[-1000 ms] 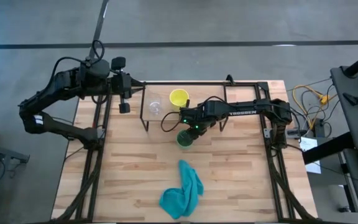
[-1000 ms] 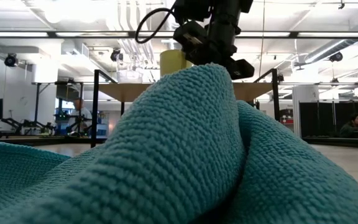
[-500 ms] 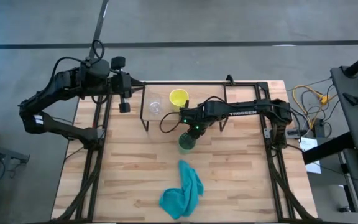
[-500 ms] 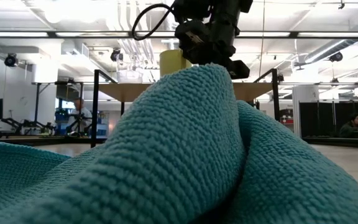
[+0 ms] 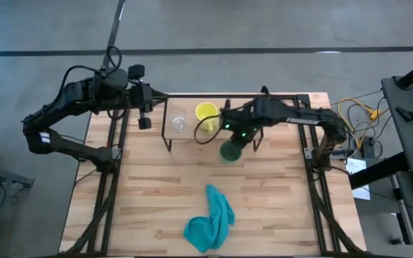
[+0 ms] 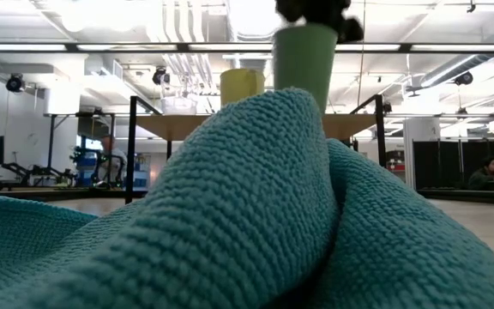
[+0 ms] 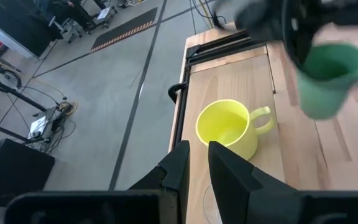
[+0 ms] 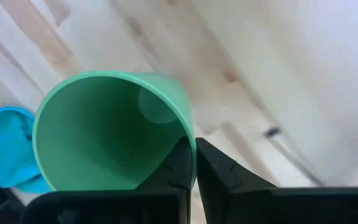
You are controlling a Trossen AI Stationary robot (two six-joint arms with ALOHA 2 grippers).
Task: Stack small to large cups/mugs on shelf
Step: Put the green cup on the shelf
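**Holding the green cup up beside the shelf**

Gripping the rim of the green cup [image 5: 231, 151] in my right gripper [image 5: 239, 137], I am holding it clear of the table [image 5: 142, 193], with my fingers [image 8: 185, 163] pinching one side of its wall, one inside and one outside. The cup is hanging mouth-up just below that gripper, its open mouth facing my wrist camera. The shelf [image 5: 253, 107] is lying right beside the gripper, and the yellow mug [image 5: 206, 113] is standing on it just past the cup, handle pointing toward the teal cloth. The small glass cup [image 5: 178, 123] is sitting on the shelf farther off, beyond the mug. The teal cloth [image 5: 209, 221] is lying crumpled on the table, well away from the gripper. My left gripper [image 5: 143, 115] is hovering by the far end of the shelf, near the glass cup, with its fingers [image 7: 178, 163] standing a narrow gap apart and holding nothing.
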